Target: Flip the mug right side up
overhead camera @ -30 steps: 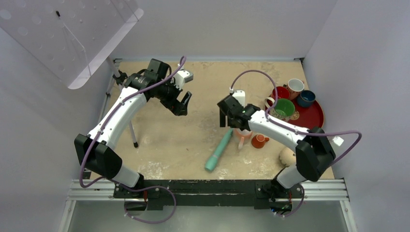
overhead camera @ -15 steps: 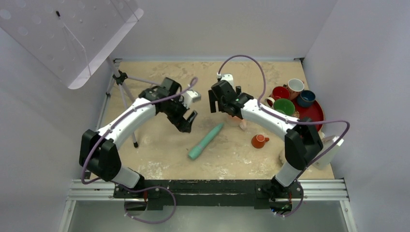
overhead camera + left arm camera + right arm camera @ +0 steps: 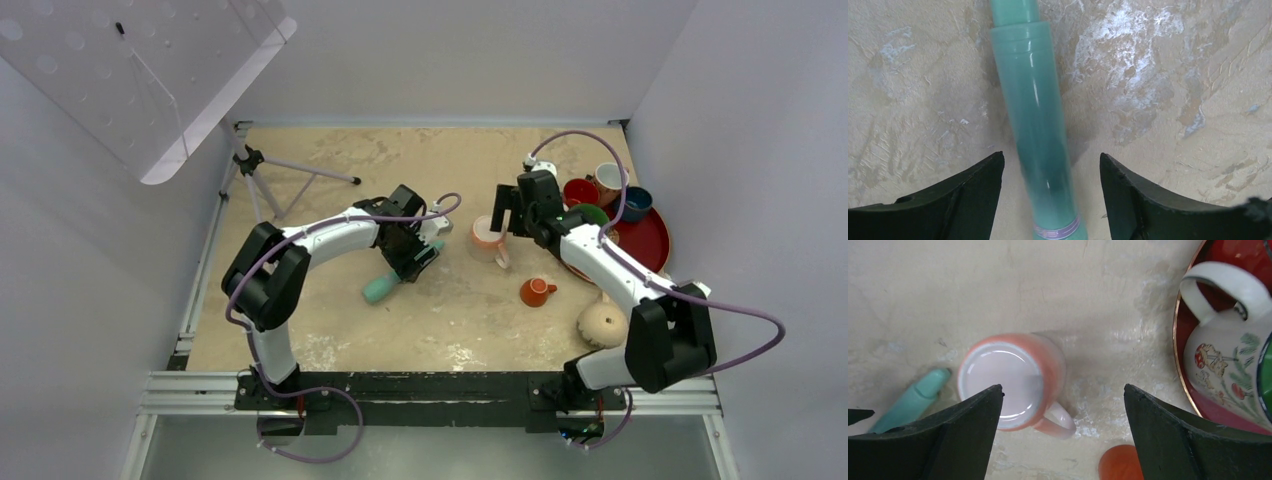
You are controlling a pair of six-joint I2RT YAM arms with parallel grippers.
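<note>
Beige mug (image 3: pixel 603 323) on worktop (image 3: pixel 330 310), near right corner beside right arm, rounded side up, well apart from both grippers. Left gripper (image 3: pixel 1050 156) low over teal tube (image 3: pixel 1030 100), jaws open, flanking it, gaps both sides. Right gripper (image 3: pixel 1063 387) above pink mug (image 3: pixel 1013 380), jaws wide open, holding nothing.

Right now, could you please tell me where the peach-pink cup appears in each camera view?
Top view: the cup stands just right of centre.
Left wrist: not in it.
Right wrist: the cup is lower left of centre, base upward.
Shared landmark: the teal tube, visible in all three views.
</note>
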